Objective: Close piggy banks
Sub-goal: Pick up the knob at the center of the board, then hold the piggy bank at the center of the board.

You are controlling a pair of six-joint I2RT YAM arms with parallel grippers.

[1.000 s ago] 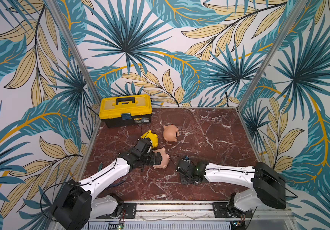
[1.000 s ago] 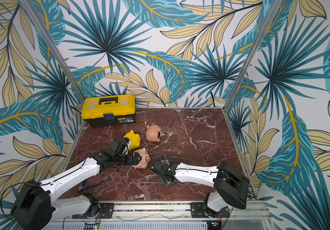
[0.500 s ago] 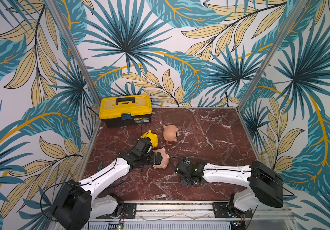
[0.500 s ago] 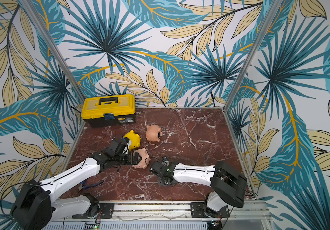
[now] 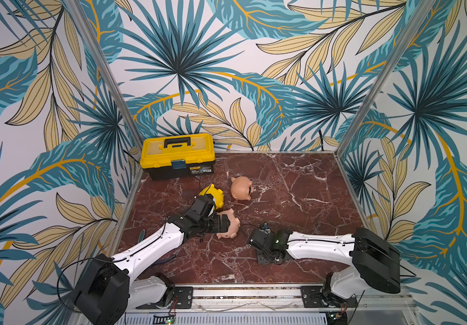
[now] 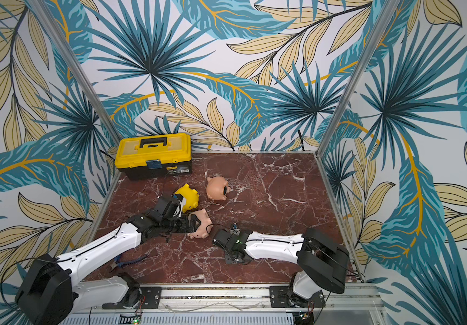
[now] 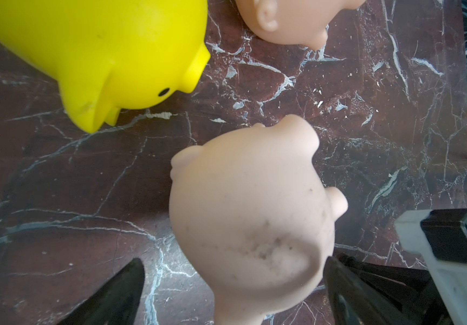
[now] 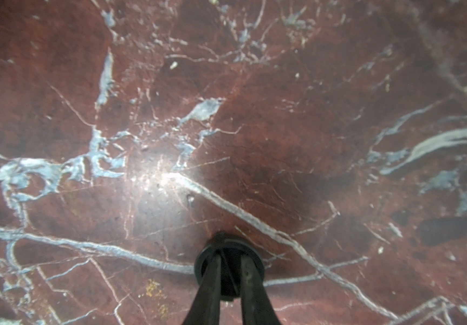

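Pink pig (image 7: 249, 213) on its side mid-tabletop (image 5: 297, 197), straddled by wide-open left tool (image 7: 233, 261), not clamped. Right tool (image 8: 228, 261) pinched nearly shut on black disc (image 8: 257, 266). Probably light, hollow, smooth, slightly yielding; best held across rounded body.

The left end effector (image 5: 224, 225) sits against the pale pink piggy bank (image 5: 234, 223), near the yellow piggy bank (image 5: 217, 195).

Count: 3 piggy banks: yellow pig (image 5: 213, 197), peach-orange pig (image 5: 240, 188) at its 2 o'clock, pale pink pig (image 5: 231, 223) at its 5 o'clock. 1 toolbox (image 5: 177, 157). 1 black round disc (image 8: 228, 247). 2 robot arms (image 5: 148, 247) (image 5: 319, 248).
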